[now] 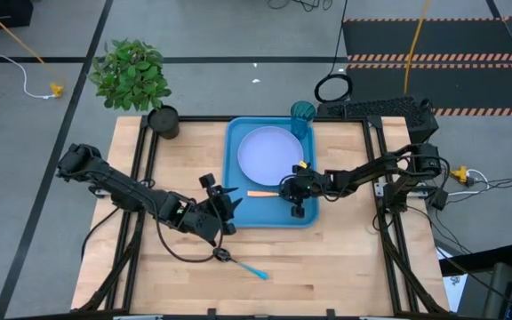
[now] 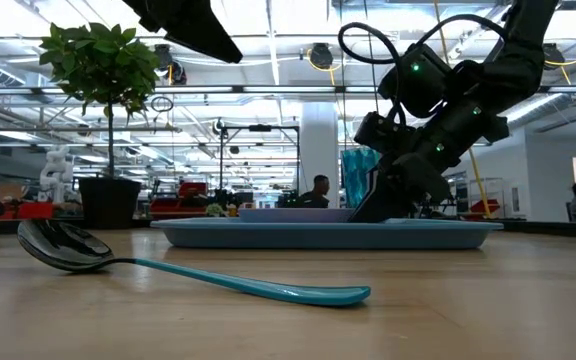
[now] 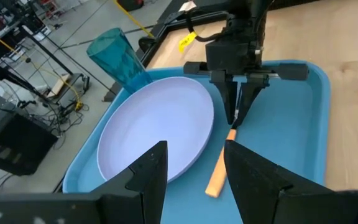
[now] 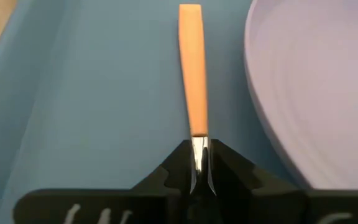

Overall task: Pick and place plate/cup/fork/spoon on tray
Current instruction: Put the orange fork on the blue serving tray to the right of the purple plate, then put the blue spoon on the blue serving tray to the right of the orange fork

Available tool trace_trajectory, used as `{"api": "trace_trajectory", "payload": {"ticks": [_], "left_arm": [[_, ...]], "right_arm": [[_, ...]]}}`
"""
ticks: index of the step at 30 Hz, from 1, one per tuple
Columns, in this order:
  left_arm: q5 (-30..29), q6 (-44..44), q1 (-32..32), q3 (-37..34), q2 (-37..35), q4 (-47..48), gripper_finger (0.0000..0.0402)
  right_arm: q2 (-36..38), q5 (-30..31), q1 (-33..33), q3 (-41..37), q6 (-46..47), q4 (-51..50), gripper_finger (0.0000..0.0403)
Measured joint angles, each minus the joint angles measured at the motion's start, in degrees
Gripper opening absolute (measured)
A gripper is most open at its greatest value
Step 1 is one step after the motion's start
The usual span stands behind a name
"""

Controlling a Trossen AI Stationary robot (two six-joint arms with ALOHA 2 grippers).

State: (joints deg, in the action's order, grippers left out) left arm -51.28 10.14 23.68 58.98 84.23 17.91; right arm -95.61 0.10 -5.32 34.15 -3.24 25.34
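The blue tray (image 1: 238,212) lies mid-table with the lavender plate (image 1: 269,153) in its far half. The teal cup (image 1: 302,114) stands upright at its far right corner. An orange-handled fork (image 1: 261,193) lies in the tray's near part, beside the plate (image 3: 154,130). My right gripper (image 1: 293,189) is at the fork's metal end, shut on it. My left gripper (image 1: 225,200) hovers open over the tray's near left rim and touches nothing. The blue-handled spoon (image 1: 240,263) lies on the wood near the table's front edge. My right gripper pinches the fork's metal neck (image 4: 197,146), just past the orange handle, between its two fingertips (image 3: 234,109). The fingers slant down from the table's right side, in line with the fork. The handle (image 3: 218,174) lies on the tray floor and points toward the table's left.
A potted plant (image 1: 136,76) in a black pot (image 1: 163,122) stands at the table's far left corner. Bare wood lies to the left, right and near side of the tray. Black frame rails (image 1: 382,178) run along the table's sides.
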Motion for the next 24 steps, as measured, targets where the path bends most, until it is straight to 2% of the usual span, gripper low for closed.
{"api": "trace_trajectory", "payload": {"ticks": [6, 10, 17, 24], "left_arm": [[0.03, -1.44, 0.02, 0.0, 0.0, -1.11, 0.0161], [0.27, -1.45, 0.02, 0.0, 0.0, -1.1, 0.0161], [0.63, -1.37, 0.02, 0.0, 0.0, -1.12, 0.0161], [5.73, -0.93, 0.22, 0.01, 0.02, -4.83, 0.0161]], "right_arm": [[0.22, -0.08, 0.0, -0.01, 0.85, 0.0, 0.0054], [3.11, -0.14, 0.02, -0.02, 0.89, -0.85, 0.0054], [14.63, -0.24, 0.99, -0.02, 0.91, -8.55, 0.0054], [25.55, -0.24, 3.65, -0.02, 2.61, -23.35, 0.0055]]}}
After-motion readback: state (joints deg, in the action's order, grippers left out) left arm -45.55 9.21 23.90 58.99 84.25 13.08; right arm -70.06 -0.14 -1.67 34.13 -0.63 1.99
